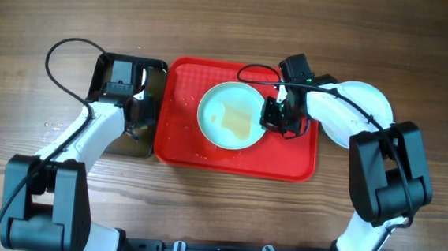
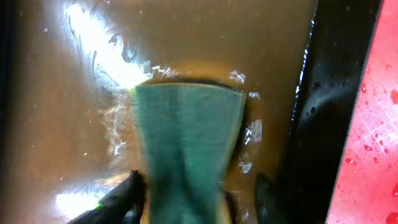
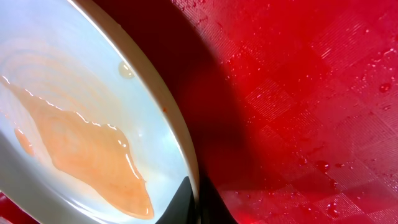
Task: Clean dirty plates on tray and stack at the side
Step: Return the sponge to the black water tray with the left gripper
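A pale plate [image 1: 229, 115] with an orange liquid smear in its middle sits on the red tray [image 1: 293, 158]. My right gripper [image 1: 271, 113] is shut on the plate's right rim; the right wrist view shows the fingers [image 3: 194, 202] pinching the rim of the plate [image 3: 93, 112], which is tilted up over the tray [image 3: 298, 93]. More plates [image 1: 362, 99] lie stacked to the right of the tray, partly hidden by the right arm. My left gripper [image 1: 129, 123] is over the black tray [image 1: 153, 69] and is opening, with the green sponge [image 2: 186, 143] between its fingers.
The black tray [image 2: 323, 93] holds brownish water [image 2: 74, 124] with glare on it. It stands against the left edge of the red tray [image 2: 373, 155]. Water drops lie on the red tray. Cables loop from my arms.
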